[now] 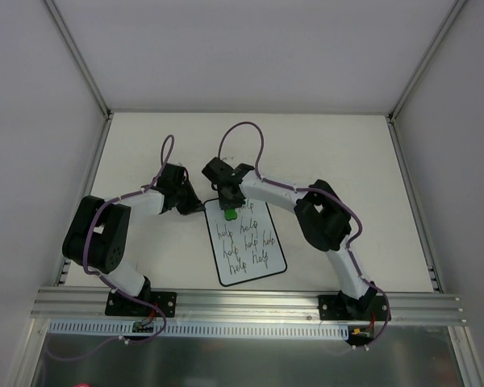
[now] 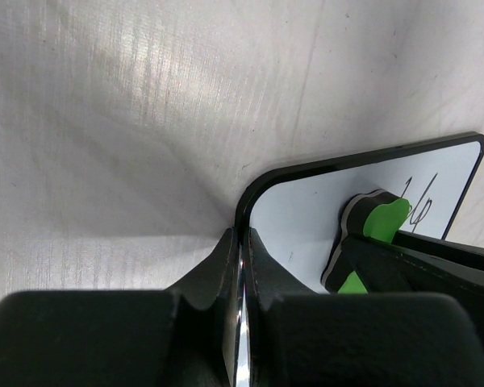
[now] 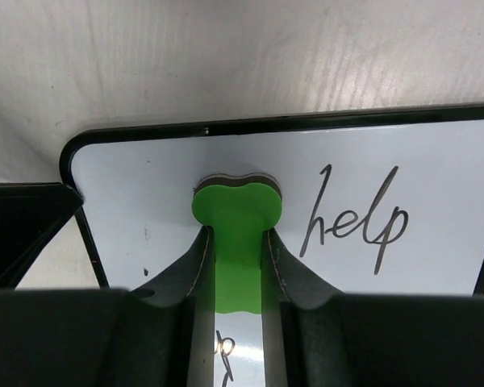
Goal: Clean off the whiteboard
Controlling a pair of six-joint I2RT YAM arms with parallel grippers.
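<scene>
The whiteboard (image 1: 262,216) lies flat on the table, with "help" written on it several times. My right gripper (image 1: 228,205) is shut on the green bone-shaped eraser (image 1: 229,214) and holds it on the board's far left corner. In the right wrist view the fingers (image 3: 202,266) pinch the eraser (image 3: 235,205) by its waist on the whiteboard (image 3: 145,189), left of one "help". My left gripper (image 1: 195,207) is shut on the board's left edge near that corner. In the left wrist view its jaws (image 2: 242,235) clamp the whiteboard (image 2: 302,214), with the eraser (image 2: 385,222) to the right.
The white table (image 1: 347,153) is enclosed by white walls and metal frame posts. An aluminium rail (image 1: 250,302) runs along the near edge, where both arm bases are bolted. Purple cables loop above both wrists.
</scene>
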